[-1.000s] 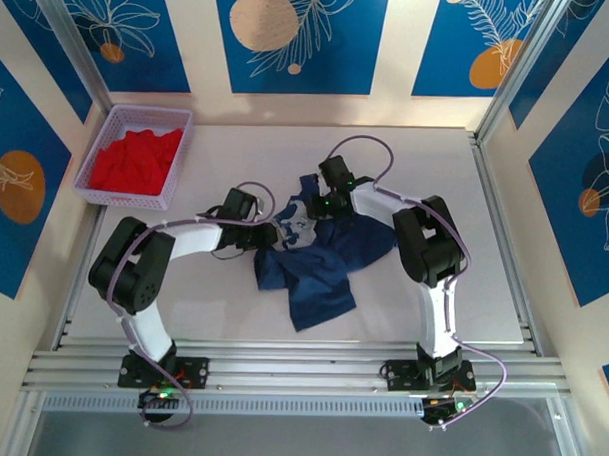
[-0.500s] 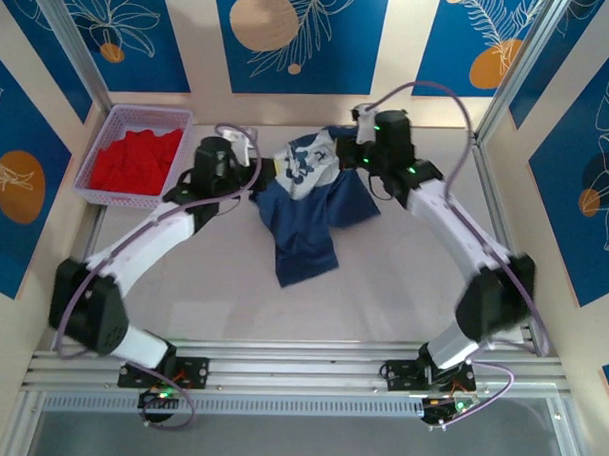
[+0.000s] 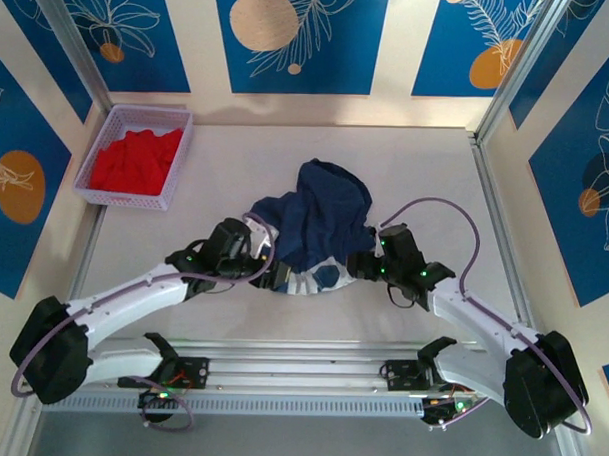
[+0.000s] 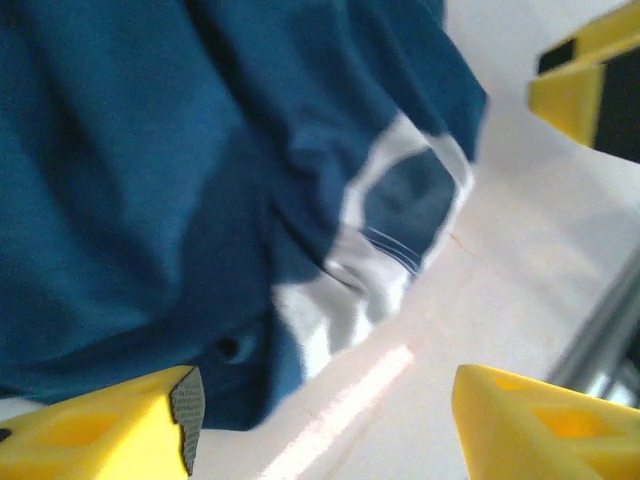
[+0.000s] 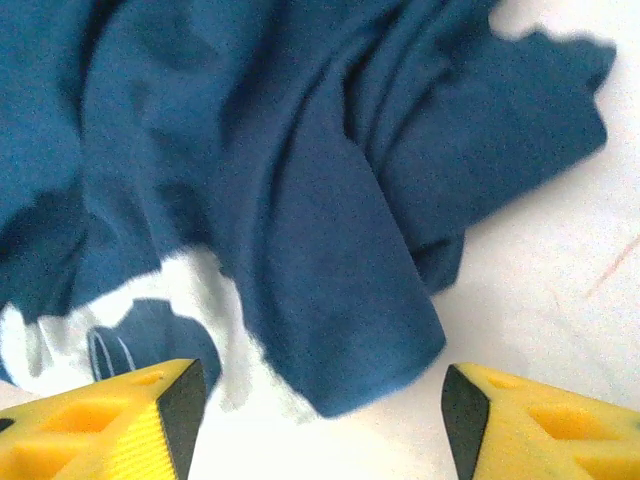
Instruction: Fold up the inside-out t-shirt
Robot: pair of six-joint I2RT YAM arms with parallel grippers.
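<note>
- Both arms have pulled back toward the near edge since half a second ago. The inside-out t-shirt [image 3: 323,211], then lifted between them at the far side, now lies dropped in a heap.
- Left gripper [image 3: 271,273] hovers at the near-left edge of the heap, by the pale print [image 3: 305,281].
- Left wrist view: its yellow fingers [image 4: 100,430] stand wide apart. Navy cloth and bare table show in the gap, and nothing is pinched.
- The same view catches a yellow finger of the other gripper at top right, past the cloth edge.
- Right gripper [image 3: 356,267] hovers at the near-right edge of the heap, facing the left one across the print.
- Right wrist view: its fingers [image 5: 100,430] are also spread apart. A folded navy edge lies just ahead of the gap, and nothing is gripped.
- The t-shirt is bunched and crumpled at about table centre, with thick folds running away from the grippers. The pale print patch is at its near edge and the navy bulk is mounded on the far side.
- White table [image 3: 436,183] is bare to the right of the heap.
- Lavender basket [image 3: 148,111] sits at the far-left corner, well apart from the shirt, with a red garment [image 3: 135,160] inside.
- Blue and cream patterned panels stand behind and at both sides.
</note>
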